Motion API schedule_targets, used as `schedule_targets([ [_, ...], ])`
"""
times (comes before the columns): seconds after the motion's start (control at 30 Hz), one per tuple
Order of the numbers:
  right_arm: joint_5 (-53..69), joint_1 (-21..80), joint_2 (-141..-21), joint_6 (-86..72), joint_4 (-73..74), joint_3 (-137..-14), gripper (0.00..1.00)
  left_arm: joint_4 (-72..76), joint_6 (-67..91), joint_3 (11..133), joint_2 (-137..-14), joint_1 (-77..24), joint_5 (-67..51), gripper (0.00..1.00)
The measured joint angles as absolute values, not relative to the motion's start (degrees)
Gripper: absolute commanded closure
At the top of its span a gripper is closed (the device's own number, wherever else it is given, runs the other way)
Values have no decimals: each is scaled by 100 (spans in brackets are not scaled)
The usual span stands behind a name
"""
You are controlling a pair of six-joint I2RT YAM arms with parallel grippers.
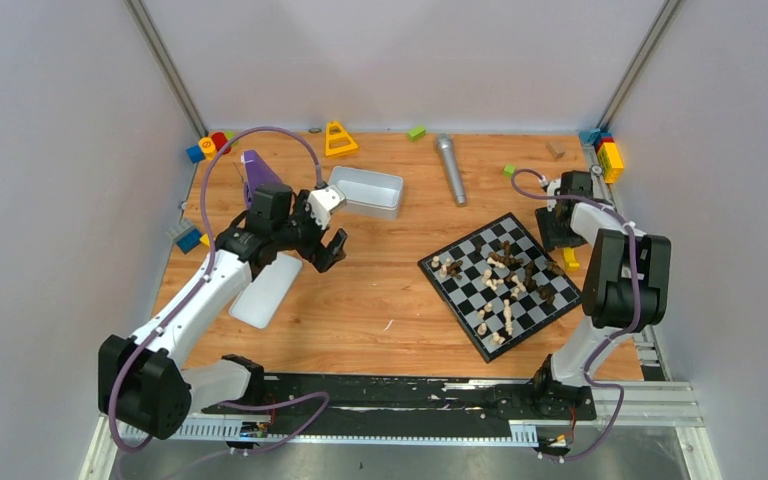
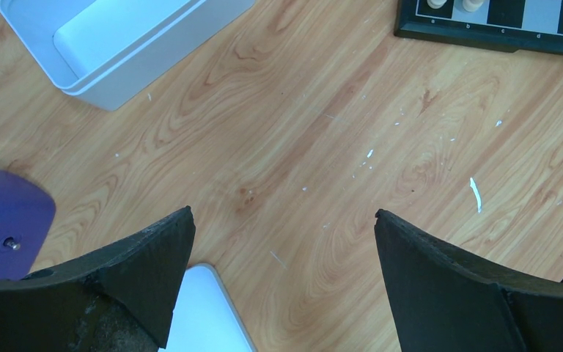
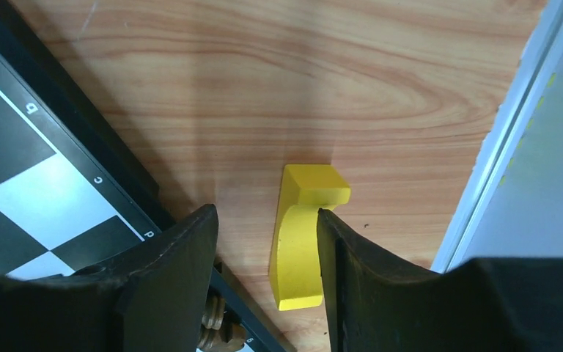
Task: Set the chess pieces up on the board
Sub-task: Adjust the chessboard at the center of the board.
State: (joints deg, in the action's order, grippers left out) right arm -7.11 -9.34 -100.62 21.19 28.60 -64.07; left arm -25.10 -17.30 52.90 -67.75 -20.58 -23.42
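My right gripper (image 3: 265,217), half open, straddles a yellow block (image 3: 314,188) just off the board's (image 3: 37,183) edge, side wall (image 3: 550,147) close. My left gripper (image 2: 284,214), wide open and empty, hangs over bare surface (image 2: 300,147) left of the board.

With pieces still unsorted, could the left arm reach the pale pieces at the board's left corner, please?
Probably yes: its fingers stand open, and only bare table lies between them and the pale pieces on the board.
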Motion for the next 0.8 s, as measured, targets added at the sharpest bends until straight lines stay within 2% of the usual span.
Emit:
schedule_targets([
  [0.4, -805, -607, -10053, 2300, 2502, -6058, 48, -2635, -1868, 5054, -6416, -2060, -1944, 0],
  [0.63, -694, 403, -10068, 2176, 2526, -6099, 47, -2930, -2005, 4753, -6029, -2060, -1114, 0],
  [0.8, -423, 1260, -10363, 1977, 2845, -6556, 47, -3114, -2075, 4600, -5725, -2062, -589, 0],
])
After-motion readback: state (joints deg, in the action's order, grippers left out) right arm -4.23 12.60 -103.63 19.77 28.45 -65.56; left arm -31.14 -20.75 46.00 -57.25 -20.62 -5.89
